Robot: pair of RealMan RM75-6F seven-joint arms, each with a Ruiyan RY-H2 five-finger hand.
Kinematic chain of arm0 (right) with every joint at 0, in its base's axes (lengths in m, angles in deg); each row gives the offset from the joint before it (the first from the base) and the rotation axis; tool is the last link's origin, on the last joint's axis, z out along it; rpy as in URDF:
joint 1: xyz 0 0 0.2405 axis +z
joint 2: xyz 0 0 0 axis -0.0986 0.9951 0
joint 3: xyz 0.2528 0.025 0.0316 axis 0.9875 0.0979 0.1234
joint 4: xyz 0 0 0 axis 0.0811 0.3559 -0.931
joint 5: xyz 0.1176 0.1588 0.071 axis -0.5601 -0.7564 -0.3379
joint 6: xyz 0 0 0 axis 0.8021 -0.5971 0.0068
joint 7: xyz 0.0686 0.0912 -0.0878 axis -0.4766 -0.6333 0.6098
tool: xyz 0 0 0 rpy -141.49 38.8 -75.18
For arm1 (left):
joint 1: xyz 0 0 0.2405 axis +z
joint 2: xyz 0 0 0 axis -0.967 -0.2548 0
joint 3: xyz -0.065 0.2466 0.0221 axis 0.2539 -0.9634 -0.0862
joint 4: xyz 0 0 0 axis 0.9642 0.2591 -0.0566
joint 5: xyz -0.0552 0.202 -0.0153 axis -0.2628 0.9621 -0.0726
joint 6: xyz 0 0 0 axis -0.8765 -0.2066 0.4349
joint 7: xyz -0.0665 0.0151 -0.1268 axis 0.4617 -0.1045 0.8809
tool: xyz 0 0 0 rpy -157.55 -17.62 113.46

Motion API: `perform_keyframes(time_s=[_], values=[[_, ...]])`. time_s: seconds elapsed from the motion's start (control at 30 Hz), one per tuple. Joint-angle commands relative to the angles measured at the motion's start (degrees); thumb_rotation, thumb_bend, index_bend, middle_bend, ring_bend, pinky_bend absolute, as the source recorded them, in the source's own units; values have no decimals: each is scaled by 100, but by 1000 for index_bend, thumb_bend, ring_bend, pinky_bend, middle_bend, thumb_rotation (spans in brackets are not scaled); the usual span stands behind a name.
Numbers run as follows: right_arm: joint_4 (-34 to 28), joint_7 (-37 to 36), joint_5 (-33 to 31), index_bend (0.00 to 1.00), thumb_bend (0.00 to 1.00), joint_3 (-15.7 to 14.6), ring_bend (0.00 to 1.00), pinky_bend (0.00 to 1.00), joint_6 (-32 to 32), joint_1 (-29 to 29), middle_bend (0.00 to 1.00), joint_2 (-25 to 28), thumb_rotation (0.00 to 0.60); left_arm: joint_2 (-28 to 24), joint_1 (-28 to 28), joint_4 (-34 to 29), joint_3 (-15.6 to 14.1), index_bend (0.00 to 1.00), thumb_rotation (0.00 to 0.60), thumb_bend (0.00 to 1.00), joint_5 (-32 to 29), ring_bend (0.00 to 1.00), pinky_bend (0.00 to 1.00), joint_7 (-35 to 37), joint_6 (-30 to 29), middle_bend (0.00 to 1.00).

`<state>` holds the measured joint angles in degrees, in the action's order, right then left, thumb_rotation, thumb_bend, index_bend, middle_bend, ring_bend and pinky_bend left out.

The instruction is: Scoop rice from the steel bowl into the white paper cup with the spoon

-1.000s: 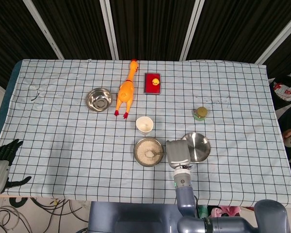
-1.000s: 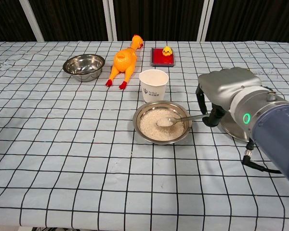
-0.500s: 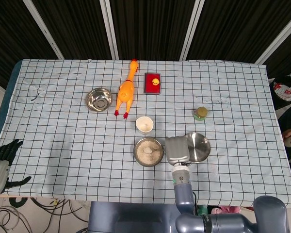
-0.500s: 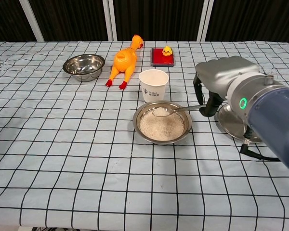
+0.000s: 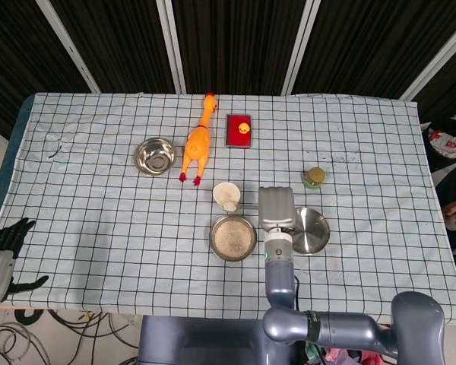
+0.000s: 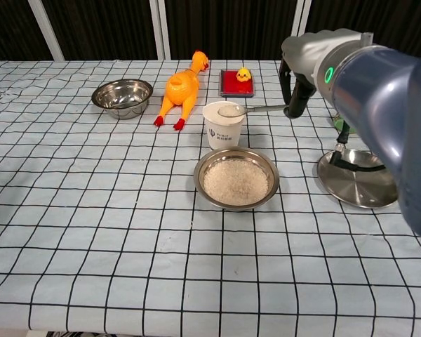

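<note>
My right hand (image 6: 299, 81) (image 5: 277, 207) grips the handle of a metal spoon (image 6: 251, 109). The spoon's bowl, heaped with rice, hangs level just over the mouth of the white paper cup (image 6: 223, 125) (image 5: 227, 195). In front of the cup stands the steel bowl (image 6: 236, 178) (image 5: 232, 237) filled with rice. My left hand (image 5: 6, 242) hangs off the table's left edge, fingers spread, holding nothing.
A steel lid (image 6: 358, 178) lies right of the rice bowl. An empty steel bowl (image 6: 122, 97), a rubber chicken (image 6: 180, 89) and a red box with a yellow duck (image 6: 238, 82) stand behind the cup. A small jar (image 5: 313, 177) sits far right.
My right hand has lifted the loaded spoon out of the rice bowl and carried it back and up over the cup. The left hand has not moved.
</note>
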<state>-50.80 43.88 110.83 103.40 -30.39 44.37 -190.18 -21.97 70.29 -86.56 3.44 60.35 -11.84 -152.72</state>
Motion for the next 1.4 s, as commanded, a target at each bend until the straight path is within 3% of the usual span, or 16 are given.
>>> perform_keyframes(time_s=[0.03,0.27,0.63,0.77,1.0,1.2,1.4], values=[[233,-14,-139,604,412,142,1000,1000,94,173,1000,25,600,2,-8,-13,19,0,600,8,-34,0,0,-1,13,0],[774,-136,-198,603,413,93,1000,1000,336,417,1000,49,600,-13,-22,-72,38,0,600,7,-108,0,0,37,70,0],[1730,-381,631,608,413,-787,1000,1000,647,618,1000,60,600,-54,-36,-111,26,0,600,7,-102,0,0,103,115,0],[1973,-504,740,607,412,-923,1000,1000,714,656,1000,-36,600,-62,-40,-121,26,0,600,8,-104,0,0,137,129,0],[2559,-343,1508,607,413,-1658,1000,1000,882,807,1000,-48,600,-68,-39,-133,7,0,600,7,-70,0,0,138,127,0],[2903,-373,1896,607,414,-1885,1000,1000,910,875,1000,-194,600,-72,-42,-134,3,0,600,7,-56,0,0,182,133,0],[3553,-280,3029,607,414,-2670,1000,1000,1097,1024,1000,-69,600,-85,-45,-143,-8,0,600,7,-41,0,0,223,145,0]])
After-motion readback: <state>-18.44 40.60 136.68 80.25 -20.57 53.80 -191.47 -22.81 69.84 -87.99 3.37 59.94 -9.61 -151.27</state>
